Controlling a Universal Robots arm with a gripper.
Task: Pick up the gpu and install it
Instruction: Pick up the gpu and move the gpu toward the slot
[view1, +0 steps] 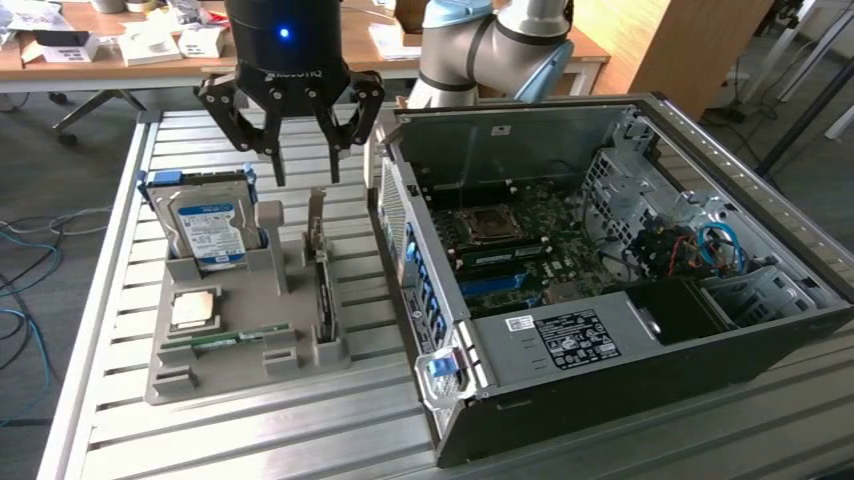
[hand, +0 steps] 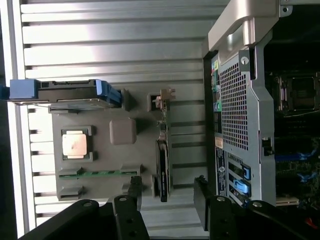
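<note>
Scanning from the exterior view's left, you see the hard drive (view1: 207, 225) standing upright at the upper-left end of the grey holder (view1: 174, 380). Your gripper (view1: 306, 178) hangs upper centre-left above the holder, jaws spread wide and gripping nothing. Below it the gpu (view1: 322, 290) stands on edge along the holder's right rim. A narrow gap of slatted table separates it from the computer case (view1: 441, 300).

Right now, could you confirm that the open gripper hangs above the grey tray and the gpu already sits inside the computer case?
No: the exterior view shows the gpu standing on edge in the grey tray, outside the computer case. The open gripper does hang above the tray.
</note>
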